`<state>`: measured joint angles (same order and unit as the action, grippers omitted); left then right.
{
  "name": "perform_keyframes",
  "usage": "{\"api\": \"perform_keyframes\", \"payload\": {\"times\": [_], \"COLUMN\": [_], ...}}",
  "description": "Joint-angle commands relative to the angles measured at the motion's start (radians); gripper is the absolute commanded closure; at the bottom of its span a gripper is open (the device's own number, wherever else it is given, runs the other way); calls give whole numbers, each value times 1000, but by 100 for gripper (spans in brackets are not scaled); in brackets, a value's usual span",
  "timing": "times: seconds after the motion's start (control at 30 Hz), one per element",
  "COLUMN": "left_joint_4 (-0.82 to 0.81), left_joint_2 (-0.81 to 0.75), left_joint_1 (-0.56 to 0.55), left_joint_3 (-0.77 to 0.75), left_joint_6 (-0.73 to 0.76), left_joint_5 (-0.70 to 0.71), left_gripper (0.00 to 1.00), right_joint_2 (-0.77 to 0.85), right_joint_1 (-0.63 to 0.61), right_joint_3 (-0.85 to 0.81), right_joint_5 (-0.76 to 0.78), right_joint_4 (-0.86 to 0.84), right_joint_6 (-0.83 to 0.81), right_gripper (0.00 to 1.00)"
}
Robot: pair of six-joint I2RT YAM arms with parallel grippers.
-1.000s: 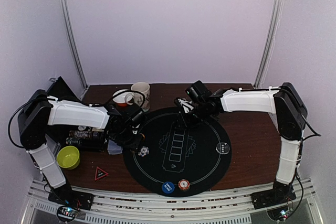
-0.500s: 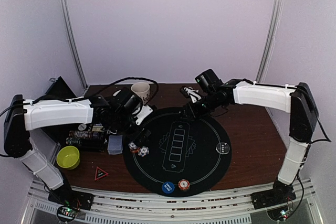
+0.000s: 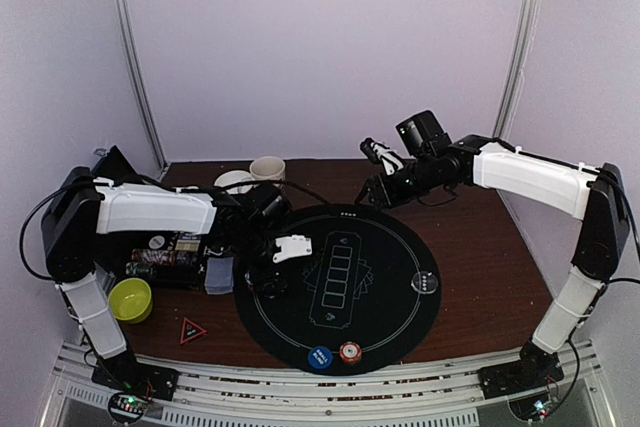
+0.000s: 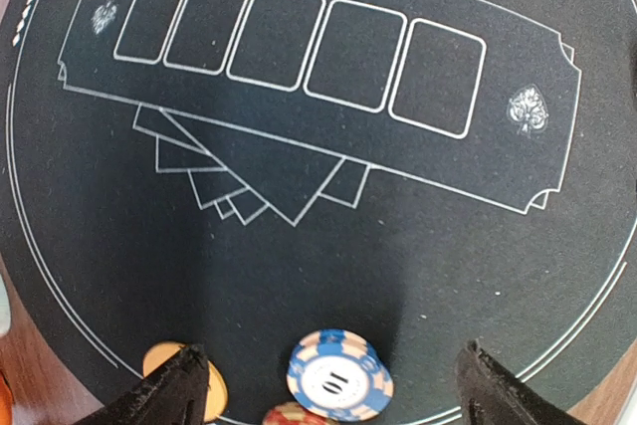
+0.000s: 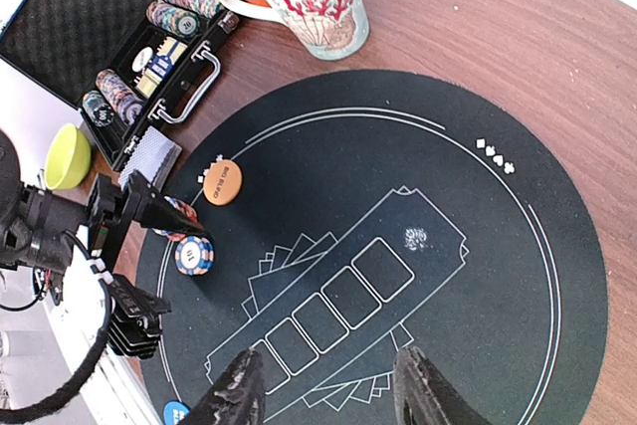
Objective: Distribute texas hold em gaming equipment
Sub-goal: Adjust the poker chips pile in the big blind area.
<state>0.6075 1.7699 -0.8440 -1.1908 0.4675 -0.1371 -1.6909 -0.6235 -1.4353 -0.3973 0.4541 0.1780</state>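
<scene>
On the black mat (image 4: 299, 276), the blue chip (image 4: 338, 377) reads 10

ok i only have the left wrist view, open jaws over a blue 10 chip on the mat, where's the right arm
observer: the right gripper is raised near the far edge of the mat, jaws open, nothing between them
operator: any other pieces on the mat that i can't see
observer: a blue disc and an orange striped chip lie side by side at the mat's near edge
operator: and the case
observer: the black case lies open off the mat's left side, with rows of chips inside
</scene>
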Motion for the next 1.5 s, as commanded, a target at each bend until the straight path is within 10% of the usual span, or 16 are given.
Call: {"api": "perform_keyframes", "payload": {"times": [0.0, 0.57, 1.2, 1.47], "left_joint_4": [29, 132, 128, 134], "left_joint_2": [50, 143, 158, 155], "left_joint_1": [22, 70, 75, 75], "left_joint_3": [-44, -69, -64, -80], "left_joint_6": [108, 163, 140, 115], "left_joint_5": [-60, -77, -94, -92], "left_gripper": [12, 23, 60, 53], "right_joint_2": [9, 2, -9, -10], "right_joint_1": [4, 5, 13, 16], "right_joint_3": [18, 34, 41, 37], "right_joint_5": [1, 13, 1, -3], "right_joint_4": [27, 38, 36, 37], "right_joint_6": [-18, -28, -28, -25], "right_gripper": [53, 53, 53, 53]}}
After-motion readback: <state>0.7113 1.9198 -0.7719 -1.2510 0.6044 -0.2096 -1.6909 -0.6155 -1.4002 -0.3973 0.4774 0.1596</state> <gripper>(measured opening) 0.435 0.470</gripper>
